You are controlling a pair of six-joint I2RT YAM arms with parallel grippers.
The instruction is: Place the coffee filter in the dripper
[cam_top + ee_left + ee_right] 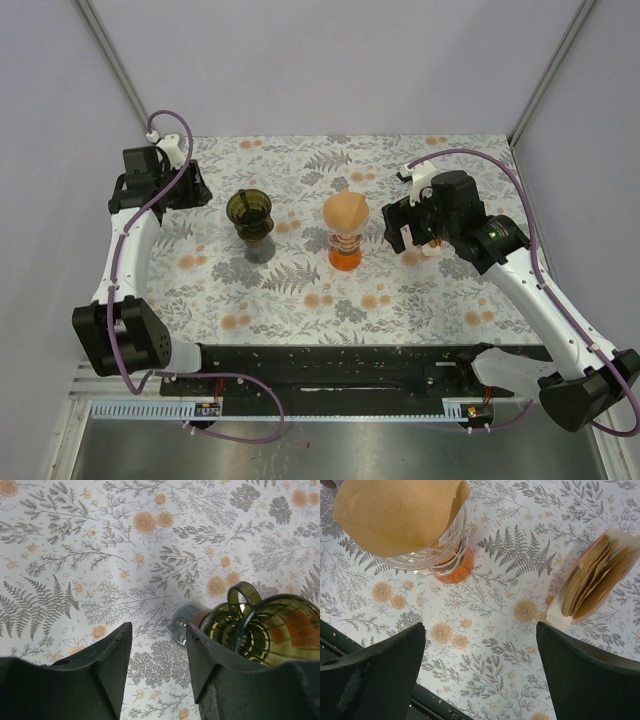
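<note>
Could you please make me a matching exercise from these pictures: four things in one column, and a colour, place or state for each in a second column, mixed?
1 coffee filter
2 spare filters
3 dripper on the left
4 right gripper

A dark green glass
B jaws wide open
C standing in a white holder
D resting in the clear dripper

Pairs: 1-D, 2-C, 3-A, 4-B.

Brown filter (395,515) atop glass dripper (437,555); filter stack (592,582) well apart.
</note>
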